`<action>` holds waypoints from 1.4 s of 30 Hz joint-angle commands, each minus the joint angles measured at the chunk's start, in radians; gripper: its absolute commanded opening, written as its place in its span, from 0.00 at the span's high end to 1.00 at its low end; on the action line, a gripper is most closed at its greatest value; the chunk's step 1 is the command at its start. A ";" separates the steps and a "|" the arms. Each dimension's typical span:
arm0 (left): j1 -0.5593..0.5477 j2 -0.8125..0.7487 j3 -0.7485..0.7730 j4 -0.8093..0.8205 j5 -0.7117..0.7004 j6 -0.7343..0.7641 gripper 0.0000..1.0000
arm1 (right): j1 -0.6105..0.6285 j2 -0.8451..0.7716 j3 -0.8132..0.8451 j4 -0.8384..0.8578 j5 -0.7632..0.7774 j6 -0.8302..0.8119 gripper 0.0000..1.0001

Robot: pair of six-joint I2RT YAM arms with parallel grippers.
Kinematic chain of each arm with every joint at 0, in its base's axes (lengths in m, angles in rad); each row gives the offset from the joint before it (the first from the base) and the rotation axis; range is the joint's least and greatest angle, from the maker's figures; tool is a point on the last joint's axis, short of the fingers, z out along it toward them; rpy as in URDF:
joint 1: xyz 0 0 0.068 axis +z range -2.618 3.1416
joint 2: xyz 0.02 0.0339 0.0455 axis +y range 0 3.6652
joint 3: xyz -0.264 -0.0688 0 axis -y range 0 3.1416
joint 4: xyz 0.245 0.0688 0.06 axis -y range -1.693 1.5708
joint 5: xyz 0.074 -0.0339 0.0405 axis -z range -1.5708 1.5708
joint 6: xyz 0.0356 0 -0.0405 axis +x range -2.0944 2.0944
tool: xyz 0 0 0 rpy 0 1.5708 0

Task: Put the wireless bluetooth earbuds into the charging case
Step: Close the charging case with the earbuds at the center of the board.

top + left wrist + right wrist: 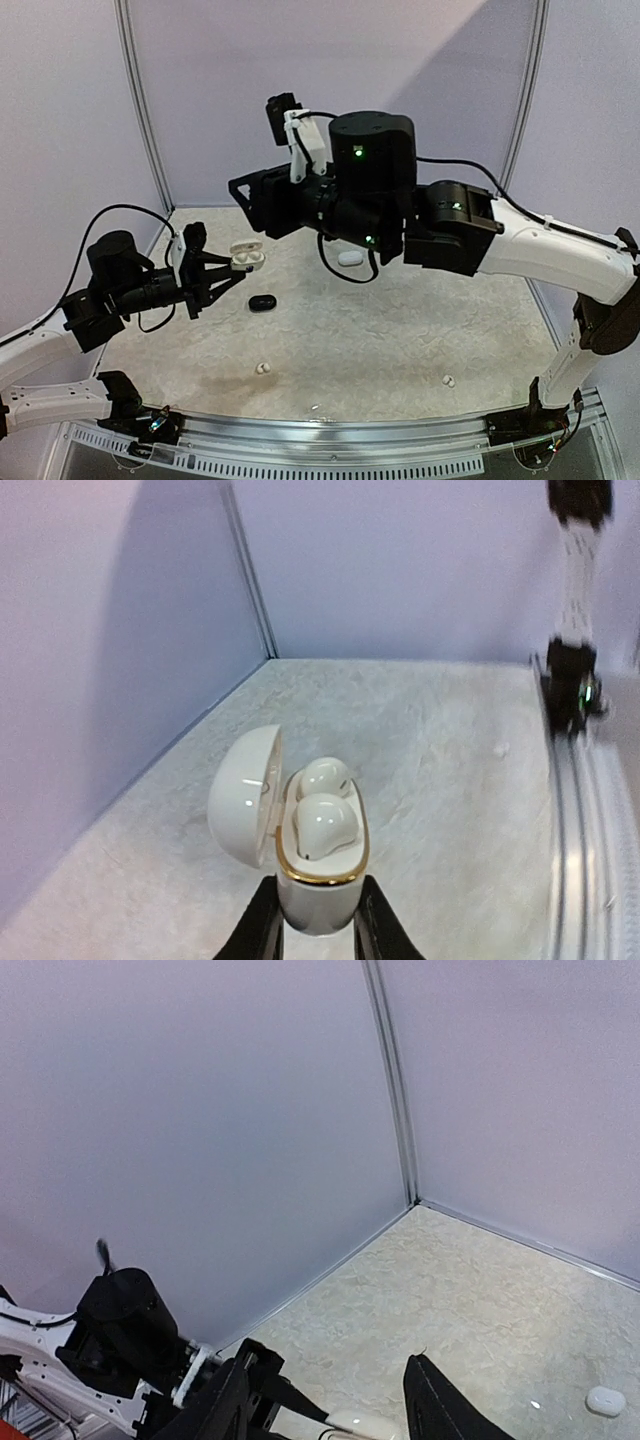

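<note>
My left gripper (318, 935) is shut on the base of a white charging case (318, 885) with a gold rim, held above the table. Its lid (245, 792) hangs open to the left. Two white earbuds (322, 825) sit side by side in its wells. From above, that case (246, 258) is at the left-centre. My right gripper (325, 1410) is raised above it and open, with nothing between its fingers (435, 1405); seen from above, this gripper (248, 205) hovers over the left-centre of the table. Two loose white earbuds (264, 368) (447, 381) lie near the front edge.
A black shut case (262, 302) lies on the table just in front of the held case. A white shut case (350, 257) lies further back under the right arm, and the same white case (606, 1400) shows low right in the right wrist view. Lilac walls close off the back and sides.
</note>
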 commanded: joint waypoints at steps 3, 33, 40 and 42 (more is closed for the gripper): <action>-0.014 0.001 0.056 -0.262 0.031 0.902 1.00 | -0.006 0.045 0.037 -0.238 0.172 0.122 0.46; -0.043 -0.029 -0.018 -0.075 -0.238 1.264 1.00 | -0.005 0.158 -0.090 -0.370 0.107 0.310 0.48; -0.042 -0.021 0.113 -0.266 -0.143 0.955 1.00 | -0.006 0.124 -0.119 -0.374 0.104 0.293 0.48; -0.038 -0.034 0.143 -0.373 -0.030 0.874 1.00 | -0.005 0.108 -0.119 -0.378 0.089 0.267 0.48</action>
